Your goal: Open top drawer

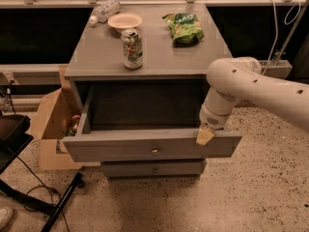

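The top drawer [120,149] is a grey wooden drawer with a wide front panel and a small round metal knob [154,151] at its centre. It stands pulled far out of the grey cabinet, and its inside looks dark and empty. My gripper [205,135] comes in from the right on a white arm and sits at the top edge of the drawer front, right of the knob. A pale fingertip [204,137] hangs over that edge. A narrower grey drawer [153,169] below is shut.
On the cabinet top [96,57] stand a drink can [132,48], a pale bowl [125,21], a plastic bottle [104,10] and a green snack bag [184,28]. A cardboard box [50,124] sits left of the cabinet. Black stand legs [43,204] lie on the floor at lower left.
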Robot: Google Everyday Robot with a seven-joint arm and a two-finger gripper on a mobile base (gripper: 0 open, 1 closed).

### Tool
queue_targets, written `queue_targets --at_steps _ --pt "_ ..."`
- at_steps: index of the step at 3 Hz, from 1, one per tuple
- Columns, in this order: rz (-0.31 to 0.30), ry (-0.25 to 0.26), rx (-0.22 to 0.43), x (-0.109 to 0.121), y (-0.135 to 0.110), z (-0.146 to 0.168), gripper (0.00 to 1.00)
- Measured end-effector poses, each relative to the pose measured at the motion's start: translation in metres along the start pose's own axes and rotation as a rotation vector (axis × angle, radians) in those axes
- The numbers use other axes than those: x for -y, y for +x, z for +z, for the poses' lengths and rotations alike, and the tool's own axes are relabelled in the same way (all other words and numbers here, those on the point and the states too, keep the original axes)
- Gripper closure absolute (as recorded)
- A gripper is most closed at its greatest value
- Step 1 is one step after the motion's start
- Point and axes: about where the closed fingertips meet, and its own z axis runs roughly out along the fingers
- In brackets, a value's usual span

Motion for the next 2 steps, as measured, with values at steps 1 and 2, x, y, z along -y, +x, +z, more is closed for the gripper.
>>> queue_targets --at_steps 1,2 --pt "0.0 -0.002 -0.001 -0.0006 0.0003 0.0012 0.04" --pt "-0.001 -0.003 -0.002 -0.0009 0.0004 0.0018 0.0"
